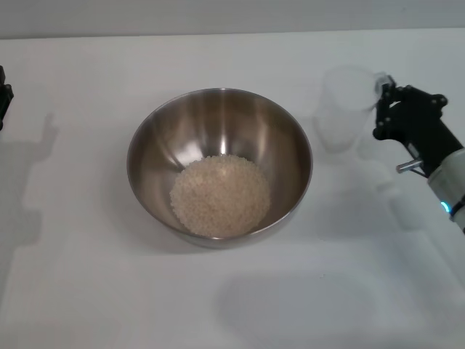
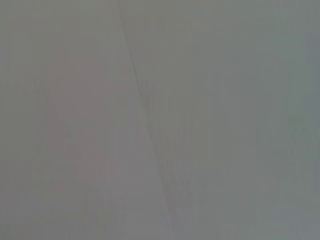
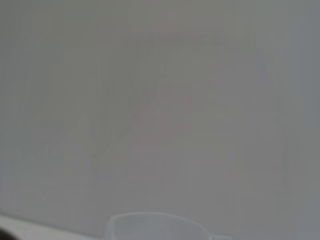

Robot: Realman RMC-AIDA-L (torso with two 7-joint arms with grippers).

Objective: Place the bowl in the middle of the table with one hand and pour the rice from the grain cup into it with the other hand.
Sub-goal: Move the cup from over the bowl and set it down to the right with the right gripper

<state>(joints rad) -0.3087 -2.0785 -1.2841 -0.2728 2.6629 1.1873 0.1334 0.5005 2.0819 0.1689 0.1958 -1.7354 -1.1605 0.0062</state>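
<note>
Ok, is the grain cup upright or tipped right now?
Upright: the grain cup is held rim up, looking empty, right pincer at its rim.

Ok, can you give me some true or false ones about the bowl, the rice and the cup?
1. The rice is in the bowl. True.
2. The cup is full of rice. False: it looks empty.
3. The cup is held upright, on the bowl's right. True.
4. The right pincer is over the bowl. False: it is at the cup's rim, beside the bowl.
5. The left pincer holds the bowl. False: it is at the table's left edge, well away.
</note>
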